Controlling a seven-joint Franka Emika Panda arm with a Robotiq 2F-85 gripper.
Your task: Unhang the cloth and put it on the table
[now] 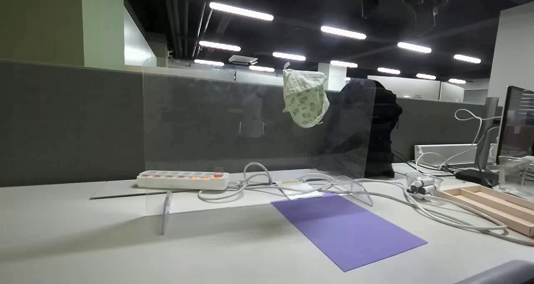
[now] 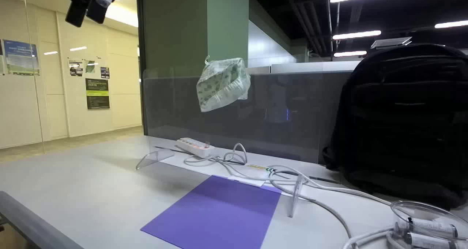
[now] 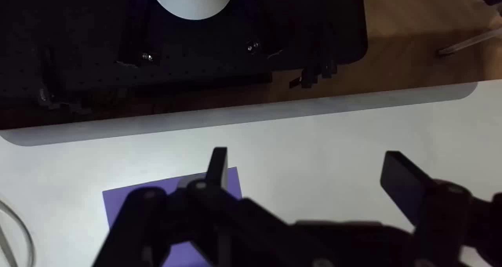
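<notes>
Overhead, the Robotiq gripper is spread wide, its two dark fingers standing well apart, with the pale table visible through the gap between them. In both exterior views, dark parts of the gripper and arm enter only at the upper edge, well apart from the cloth. The cloth, white with a green pattern, hangs folded at the upper part of an upright clear panel, its lower edge well above the table. A small pale loop projects from its top corner; the fastening itself is too small to make out.

Below, a purple sheet lies flat and askew, its far edge near the foot of the panel; in the wrist view the gripper partly covers it. Behind the panel are a white power strip with orange switches and looping grey cables. A black backpack stands before the grey partition. In an exterior view, a clear container of labelled cylinders sits beside a light-brown compartmented tray, near a monitor.
</notes>
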